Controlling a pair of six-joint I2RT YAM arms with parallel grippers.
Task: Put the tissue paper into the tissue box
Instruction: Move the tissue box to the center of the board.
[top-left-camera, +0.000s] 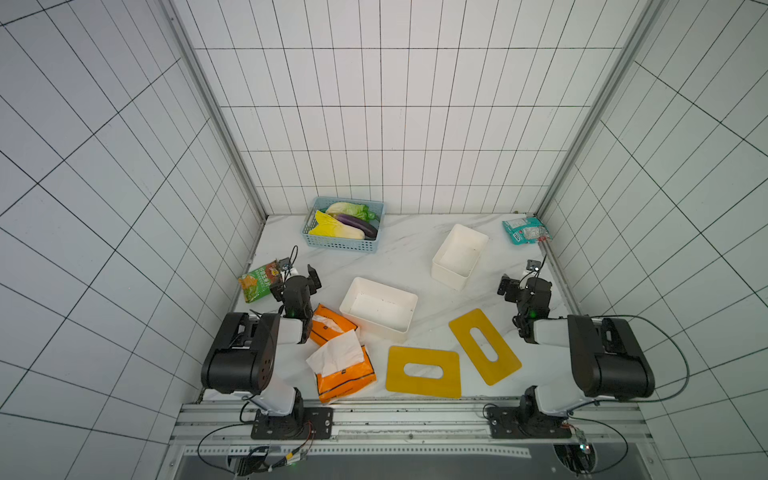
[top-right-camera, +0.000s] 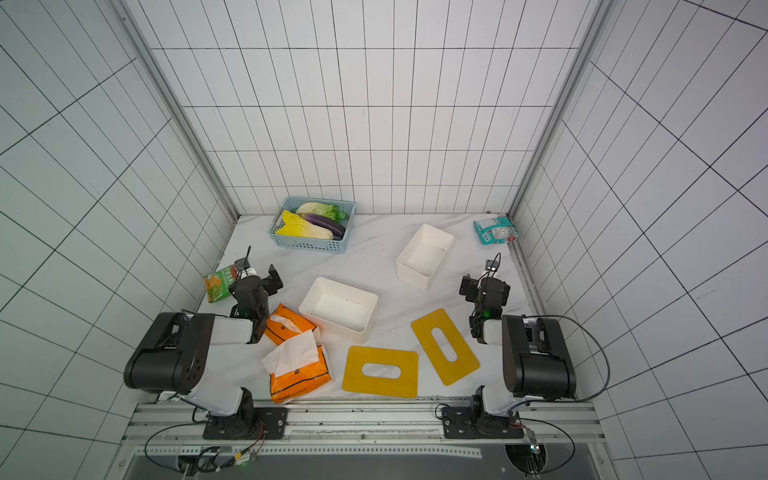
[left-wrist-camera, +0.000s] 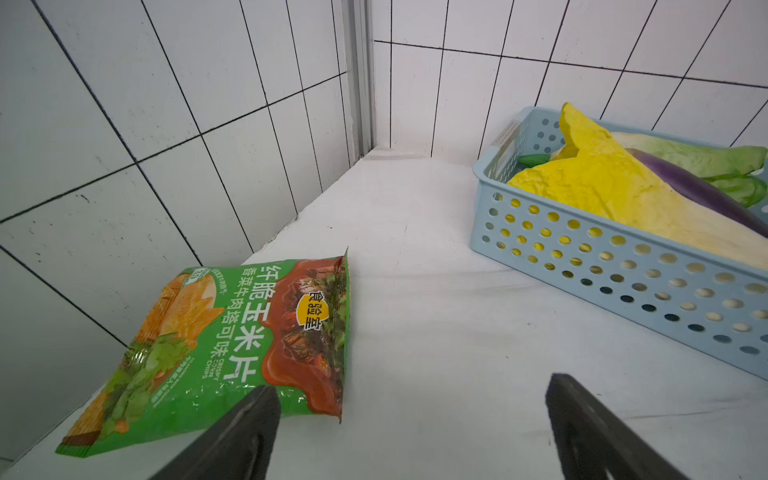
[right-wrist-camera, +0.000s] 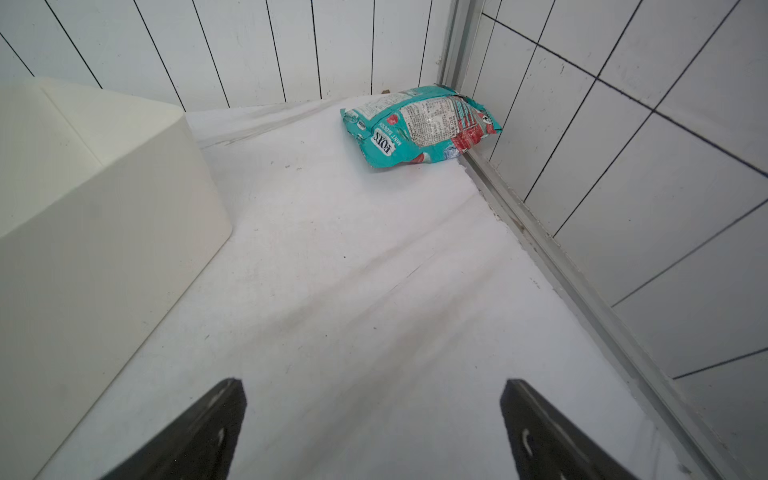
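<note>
Left gripper (left-wrist-camera: 411, 386): jaws wide apart, empty, above bare table | Right gripper (right-wrist-camera: 372, 382): jaws wide apart, empty | Tissue pack (top-left-camera: 345, 372): orange, near left, white sheet sticking out, beside second pack (top-left-camera: 332, 328) | Tissue box (top-left-camera: 378, 309): white, open, centre, just right of packs

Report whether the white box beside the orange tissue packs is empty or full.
Empty. In both top views the box shows only its bare floor; the tissue packs lie outside it.
</note>
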